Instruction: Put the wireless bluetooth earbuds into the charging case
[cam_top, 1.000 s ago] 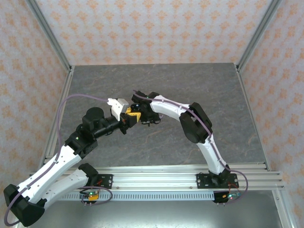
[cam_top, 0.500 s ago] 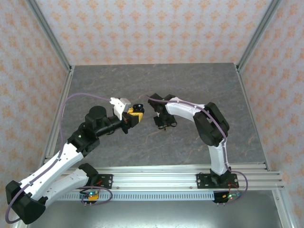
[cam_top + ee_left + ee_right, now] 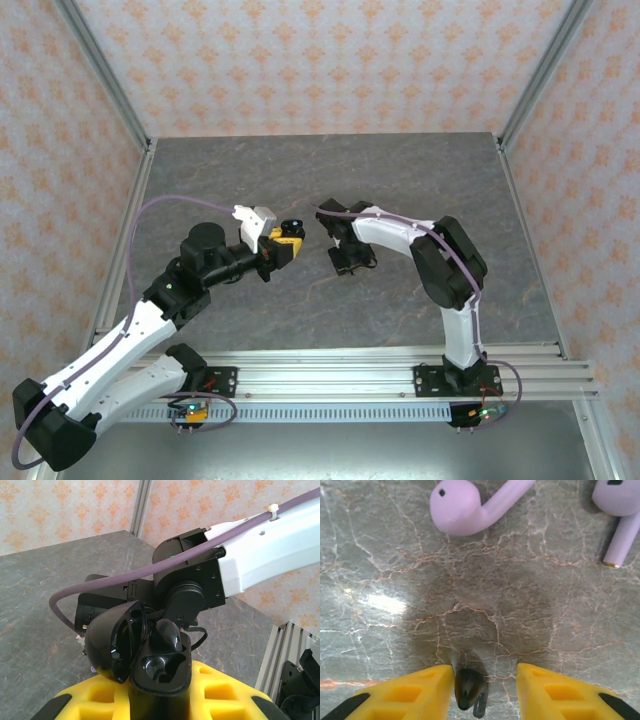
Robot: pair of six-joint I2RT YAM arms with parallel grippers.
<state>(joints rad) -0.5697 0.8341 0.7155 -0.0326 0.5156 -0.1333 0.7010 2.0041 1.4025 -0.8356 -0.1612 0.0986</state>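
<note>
the case (image 3: 161,669) is clamped between the yellow fingers of the left gripper (image 3: 284,240) and is held up off the table (image 3: 430,180), near its middle. its lid (image 3: 116,641) is swung open to one side, and the moulded wells inside are seen in the left wrist view. the right gripper (image 3: 485,674) is held low over the table just right of the case, with a small gap between the two grippers. its jaws are parted, and a black bud (image 3: 469,690) is seen lying on the marble between them, close to one finger and apart from the other, so nothing is gripped. one lavender bud (image 3: 465,505) and a second lavender bud (image 3: 620,510) are laid on the table ahead of the fingers, apart from each other and well apart from the black bud, with bare marble between. in the top view, wide grey surface is seen from the grippers to the far edge and to both side edges, which are bounded by side rails (image 3: 107,75) and patterned walls (image 3: 320,60). the near edge is taken by the base rail (image 3: 330,370).
</note>
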